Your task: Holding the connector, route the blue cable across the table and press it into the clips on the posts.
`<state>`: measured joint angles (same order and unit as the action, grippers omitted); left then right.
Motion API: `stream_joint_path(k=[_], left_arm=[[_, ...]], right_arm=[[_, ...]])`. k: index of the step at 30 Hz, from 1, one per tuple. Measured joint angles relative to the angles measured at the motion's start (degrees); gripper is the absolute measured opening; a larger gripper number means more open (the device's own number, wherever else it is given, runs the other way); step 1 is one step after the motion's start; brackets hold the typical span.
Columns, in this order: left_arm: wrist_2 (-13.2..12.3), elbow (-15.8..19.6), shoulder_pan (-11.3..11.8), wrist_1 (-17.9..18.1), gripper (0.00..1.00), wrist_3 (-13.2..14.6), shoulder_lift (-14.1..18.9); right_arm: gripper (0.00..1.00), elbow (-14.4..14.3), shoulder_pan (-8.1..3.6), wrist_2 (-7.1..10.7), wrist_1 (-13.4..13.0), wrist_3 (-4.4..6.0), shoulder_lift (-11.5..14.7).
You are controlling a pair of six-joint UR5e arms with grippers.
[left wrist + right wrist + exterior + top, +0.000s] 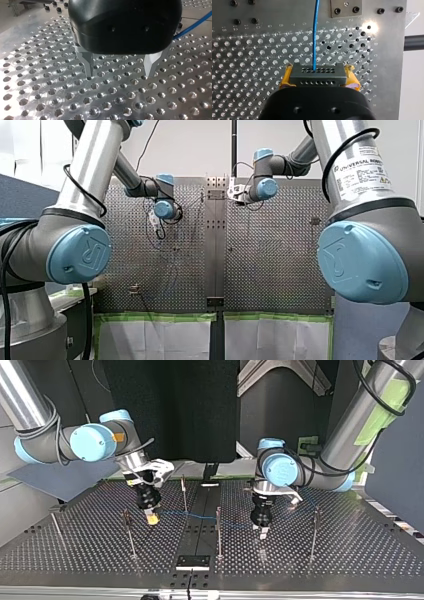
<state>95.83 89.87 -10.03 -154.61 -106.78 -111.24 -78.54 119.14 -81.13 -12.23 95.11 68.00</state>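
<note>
Starting at the top view's left, we see our right claw (151, 517) clamped by its yellow pads (285, 77) on the dark connector (317, 75). The blue cable (200, 517) leaves it and runs rightward past a thin post (218, 530). Further right, our left claw (119, 73) hangs close over the perforated tabletop (50, 87), its metal fingers (88, 63) well apart and holding nothing, with the cable passing beside it.

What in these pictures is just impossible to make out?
Clips on the posts: too small in the top view to tell whether the cable sits in any.
Far end of the cable: cut off by the left wrist view's edge.
Underside of the connector: hidden by the right gripper, right wrist view.
</note>
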Motion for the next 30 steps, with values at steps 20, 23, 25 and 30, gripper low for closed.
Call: stream_joint_path(k=[20, 23, 25, 30], left_arm=[[-1.04, 1.35, -1.05, -0.08, 1.00, 0.16, 0.01], [-1.18, 1.66, -1.19, -0.09, 1.00, 0.17, 0.01], [-1.21, 1.72, -1.21, -0.09, 1.00, 0.17, 0.00], [-1.23, 1.74, -1.22, -0.09, 1.00, 0.17, 0.00]], right_arm=[[0.00, 0.08, -0.01, 0.01, 1.79, 0.08, 0.06], [0.00, 0.09, 0.00, 0.01, 1.90, 0.09, 0.08], [0.00, 0.09, 0.00, 0.01, 1.91, 0.09, 0.08], [0.00, 0.09, 0.00, 0.00, 1.93, 0.09, 0.09]])
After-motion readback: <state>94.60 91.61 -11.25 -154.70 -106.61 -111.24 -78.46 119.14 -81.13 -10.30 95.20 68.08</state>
